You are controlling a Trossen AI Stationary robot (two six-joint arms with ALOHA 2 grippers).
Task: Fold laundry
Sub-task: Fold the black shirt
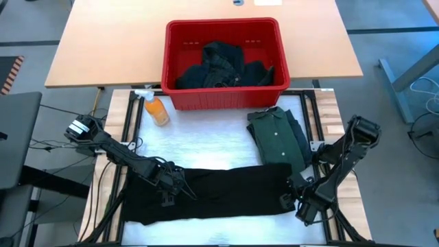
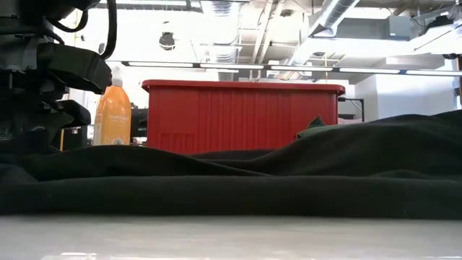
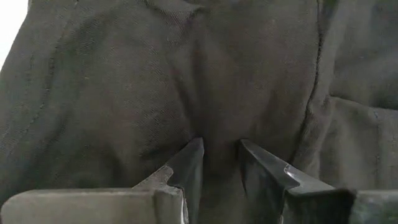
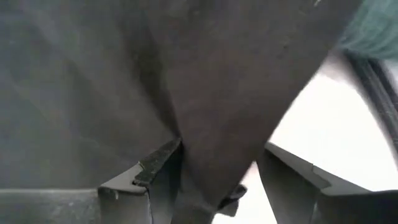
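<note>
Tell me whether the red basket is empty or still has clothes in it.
Not empty. The high view shows dark garments heaped inside the red basket, roughly covering its floor.
</note>
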